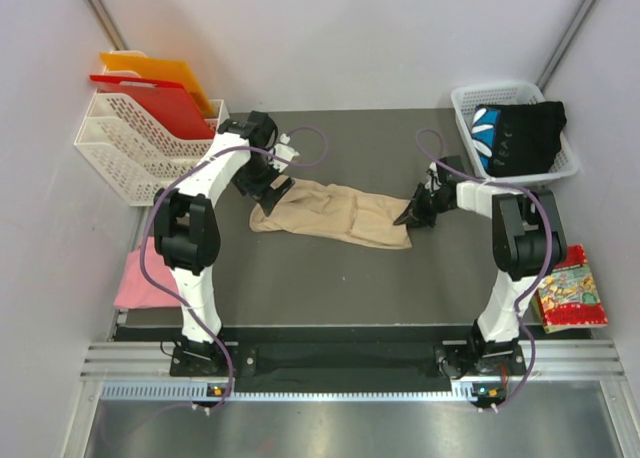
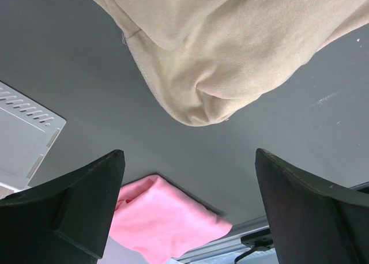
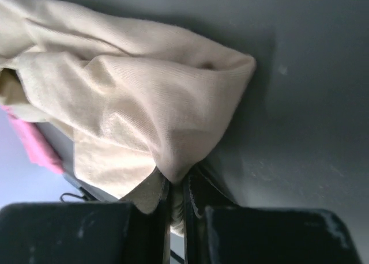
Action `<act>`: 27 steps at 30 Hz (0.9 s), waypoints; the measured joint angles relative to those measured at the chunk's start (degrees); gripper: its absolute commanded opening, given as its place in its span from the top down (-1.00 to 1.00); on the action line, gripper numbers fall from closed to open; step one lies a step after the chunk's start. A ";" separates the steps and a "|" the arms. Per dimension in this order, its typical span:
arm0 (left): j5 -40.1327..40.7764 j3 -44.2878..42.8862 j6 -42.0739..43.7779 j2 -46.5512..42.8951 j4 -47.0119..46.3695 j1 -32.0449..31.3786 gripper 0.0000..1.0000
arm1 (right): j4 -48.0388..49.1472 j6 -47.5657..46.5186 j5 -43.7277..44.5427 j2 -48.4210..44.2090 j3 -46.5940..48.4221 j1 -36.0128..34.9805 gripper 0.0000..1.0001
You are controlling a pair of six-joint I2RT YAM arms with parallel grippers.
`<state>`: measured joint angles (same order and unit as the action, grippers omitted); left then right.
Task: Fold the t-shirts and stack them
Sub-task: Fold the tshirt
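Observation:
A beige t-shirt [image 1: 335,214] lies crumpled in a long strip across the middle of the dark mat. My right gripper [image 1: 412,215] is shut on its right end, and the cloth [image 3: 144,102] bunches up out of the closed jaws. My left gripper [image 1: 272,190] hangs open just over the shirt's left end [image 2: 230,51], holding nothing. A pink t-shirt [image 1: 140,278] lies folded on the mat's left edge, seen between the left fingers [image 2: 167,218]. A black t-shirt with blue-and-white print [image 1: 520,136] sits in the white basket [image 1: 462,106] at the back right.
A white rack [image 1: 130,148] with a red and an orange board stands at the back left. A colourful printed packet [image 1: 570,290] lies right of the right arm's base. The mat's front edge meets a metal rail [image 1: 350,363].

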<state>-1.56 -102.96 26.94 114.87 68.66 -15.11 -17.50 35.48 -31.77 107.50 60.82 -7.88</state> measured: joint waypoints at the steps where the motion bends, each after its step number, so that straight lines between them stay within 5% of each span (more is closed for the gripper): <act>1: 0.02 0.00 0.00 0.00 0.00 0.00 -0.98 | -1.64 -0.46 1.18 -0.17 0.70 -0.04 0.95; 17: -0.39 1.22 1.22 -0.61 0.02 0.50 -0.98 | -30.75 -9.99 25.64 -9.07 9.11 9.62 1.00; 22: -1.38 1.25 1.60 -1.31 0.07 1.92 -0.98 | -38.71 -11.39 29.44 -7.72 22.27 9.29 1.00; 27: -1.84 1.49 1.75 -1.92 0.02 2.89 -0.98 | -42.58 -11.39 31.43 -1.27 40.87 -0.28 1.00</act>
<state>-3.40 -101.47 28.69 112.95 68.69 -12.23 -60.07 24.10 -0.34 106.24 101.69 -8.16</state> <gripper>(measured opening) 0.990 0.049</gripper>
